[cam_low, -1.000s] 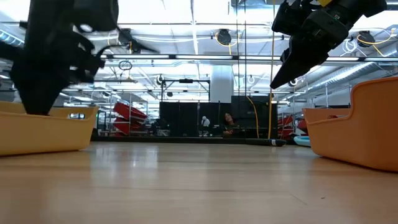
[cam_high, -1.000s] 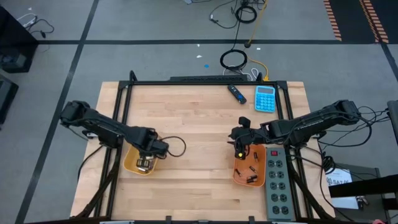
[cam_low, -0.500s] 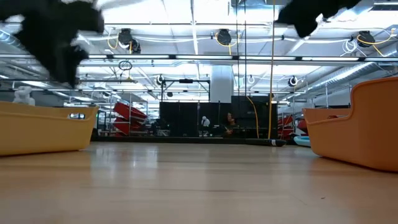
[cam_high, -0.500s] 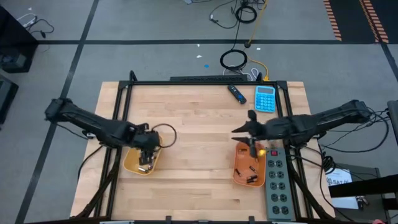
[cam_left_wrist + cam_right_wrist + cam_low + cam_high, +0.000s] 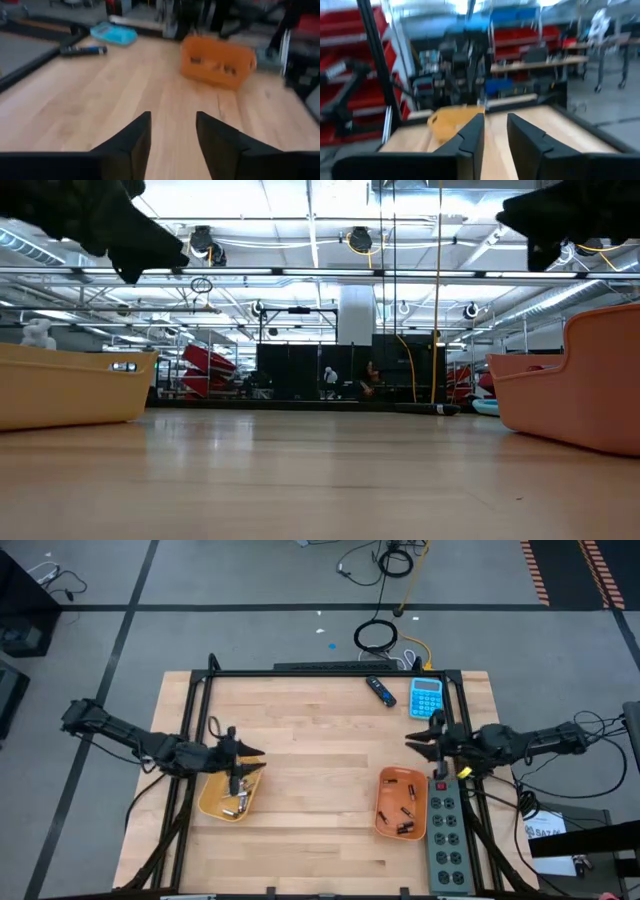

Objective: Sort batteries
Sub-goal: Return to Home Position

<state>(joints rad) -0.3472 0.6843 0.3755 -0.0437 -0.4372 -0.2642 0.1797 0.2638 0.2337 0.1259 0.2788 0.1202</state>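
Note:
Silvery batteries lie in the yellow tray at the table's left. Small dark batteries lie in the orange tray at the right. My left gripper hovers over the yellow tray's far end and points almost level toward the table's right. In the left wrist view it is open with nothing between its fingers. My right gripper hovers beyond the orange tray's far end and points level toward the left. In the right wrist view it is open by a narrow gap, with nothing in it.
A blue calculator and a dark remote control with blue buttons lie at the table's far edge. A grey power strip runs along the right edge beside the orange tray. Bare wood spans the table's middle between the trays.
My left gripper has risen out of the yellow tray and tipped from pointing down to nearly level, shifting slightly toward the far edge. My right gripper has left the space over the orange tray, pulled back toward the right and far edges, and tipped up to level.

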